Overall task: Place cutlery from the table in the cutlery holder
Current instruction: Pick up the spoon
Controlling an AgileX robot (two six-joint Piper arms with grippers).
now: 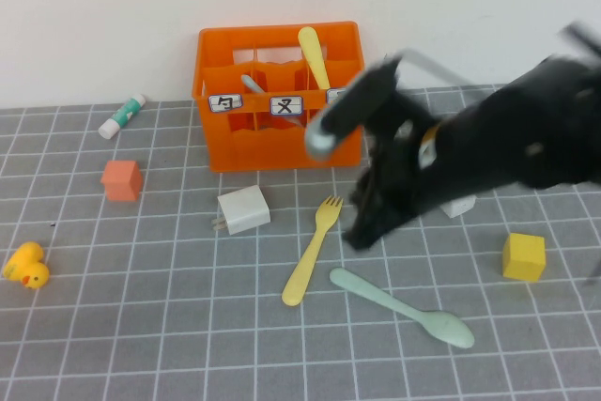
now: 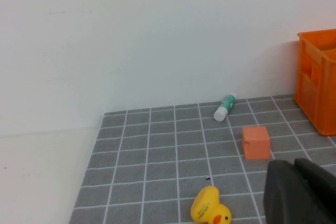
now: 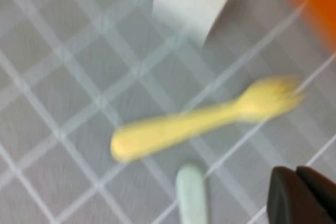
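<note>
Inside orange cutlery holder [image 1: 246,143]: upright yellow knife [image 1: 313,55], grey utensil [image 1: 255,85].

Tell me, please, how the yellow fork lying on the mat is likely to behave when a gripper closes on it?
The yellow fork looks like thin plastic, so probably light and fairly stiff. Lying flat on the mat, it may skid or pivot rather than roll. Its slim handle likely offers little to pinch.

The table [image 1: 141,345], a grey mat with a white grid, carried the orange cutlery holder [image 1: 246,146] at the far middle. A yellow fork [image 1: 313,251] and a mint-green spoon [image 1: 404,307] lay nearer. A white block [image 1: 244,209] sat beside the fork; an orange cube [image 1: 122,179], a yellow duck [image 1: 26,266] and a tube [image 1: 123,115] lay left, a yellow cube [image 1: 523,256] right.
</note>
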